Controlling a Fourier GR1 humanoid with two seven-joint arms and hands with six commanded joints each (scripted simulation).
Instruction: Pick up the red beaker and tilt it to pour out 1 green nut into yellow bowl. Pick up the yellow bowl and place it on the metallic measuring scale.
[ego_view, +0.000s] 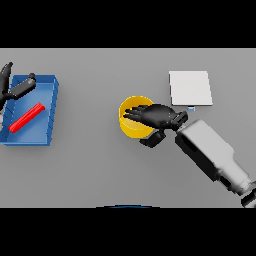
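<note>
A robot's right hand (157, 116) reaches in from the lower right and spreads over the yellow bowl (131, 126), which stands near the middle of the grey table (100, 170). Its fingers lie across the bowl's open top and right rim while the thumb drops down the near-right outside wall; the fingers look only loosely curved, and whether they have closed on the rim cannot be told from this view. The bowl's inside is largely hidden under the hand, so no green nut can be seen in it. Just beyond and to the right, close to the bowl, sits the metallic measuring scale (190, 88), a pale square plate. Far to the left, the red beaker (27, 117) lies on its side in a blue tray (52, 112), with the left hand (15, 87) hovering at the tray's far-left corner, fingers extended and holding nothing. The bowl looks rigid, light and smooth-walled, likely slippery under a loose hold; a pinch across the rim, fingers inside and thumb outside, appears the surest purchase, keeping it level for the short carry to the scale.
</note>
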